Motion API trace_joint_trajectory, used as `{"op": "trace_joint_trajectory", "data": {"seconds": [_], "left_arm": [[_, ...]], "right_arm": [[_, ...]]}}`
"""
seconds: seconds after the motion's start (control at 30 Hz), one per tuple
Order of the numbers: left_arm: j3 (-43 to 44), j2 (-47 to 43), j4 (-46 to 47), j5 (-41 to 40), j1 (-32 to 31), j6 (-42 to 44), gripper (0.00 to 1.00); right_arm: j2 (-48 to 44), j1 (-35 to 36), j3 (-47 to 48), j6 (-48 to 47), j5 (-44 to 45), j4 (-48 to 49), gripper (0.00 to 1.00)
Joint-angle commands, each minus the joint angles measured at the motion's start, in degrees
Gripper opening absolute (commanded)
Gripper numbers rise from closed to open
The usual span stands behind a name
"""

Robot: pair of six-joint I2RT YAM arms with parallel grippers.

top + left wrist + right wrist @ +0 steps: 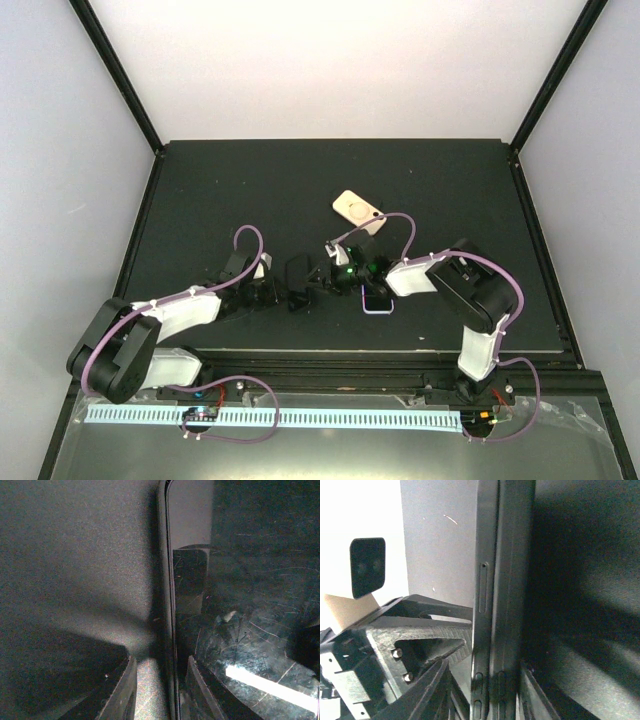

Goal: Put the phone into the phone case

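Observation:
The black phone (298, 272) lies flat, screen up, at mid-table, between the two arms. In the right wrist view the phone (483, 580) shows its side slot and buttons, and the dark phone case (510, 580) lies flush against its right side. My right gripper (484, 665) straddles both: the right finger touches the case, while a gap separates the left finger from the phone. My left gripper (161, 660) straddles the phone's opposite long edge. The glossy screen (240, 630) is on its right, and there is space at both fingers. Both grippers (278, 288) (325, 275) are open.
A beige case-like slab (358, 210) with a black camera square lies flat behind the grippers. A dark flat item with a purple rim (377, 300) lies under the right forearm. The black mat's raised border (150, 200) runs along the sides.

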Motion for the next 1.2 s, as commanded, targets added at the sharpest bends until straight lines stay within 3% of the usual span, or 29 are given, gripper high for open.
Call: {"op": "trace_joint_trajectory", "data": {"seconds": [0.0, 0.13, 0.23, 0.33, 0.47, 0.6, 0.7, 0.8, 1.17], "left_arm": [[-0.64, 0.29, -2.93, 0.63, -0.13, -0.02, 0.30], [-0.77, 0.29, -3.18, 0.55, -0.13, -0.02, 0.31], [-0.96, 0.30, -2.93, 0.46, -0.09, -0.10, 0.31], [-1.25, 0.28, -2.16, 1.10, -0.12, -0.81, 0.31], [-1.02, 0.29, -2.08, 1.56, -0.12, -1.19, 0.33], [-0.71, -1.28, -2.36, 3.24, -0.08, -1.23, 0.39], [-0.93, -2.99, -2.70, 5.26, -0.04, -1.32, 0.52], [-1.82, -5.98, -3.16, 7.24, 0.33, -1.93, 0.58], [-11.19, -21.16, 15.16, 27.14, 5.74, -11.95, 0.63]], "right_arm": [[1.11, 0.53, 1.72, -1.59, -0.19, -0.67, 0.31], [1.38, 0.51, 1.08, -1.17, -0.12, 0.71, 0.12], [1.07, 0.52, 0.86, -1.37, 0.10, 0.61, 0.06], [0.92, 0.53, 1.07, -1.38, 0.21, 0.30, 0.08], [1.01, 0.52, 1.53, -1.74, 0.11, -1.04, 0.21], [0.05, 0.43, 1.19, -2.33, 0.38, -1.64, 0.10], [-2.24, 0.37, 0.66, -3.15, 0.73, -2.39, 0.07], [-5.12, 0.35, 0.07, -4.46, 0.25, -3.53, 0.06], [-18.51, 0.12, -8.10, -4.71, -5.96, 2.41, 0.06]]}}
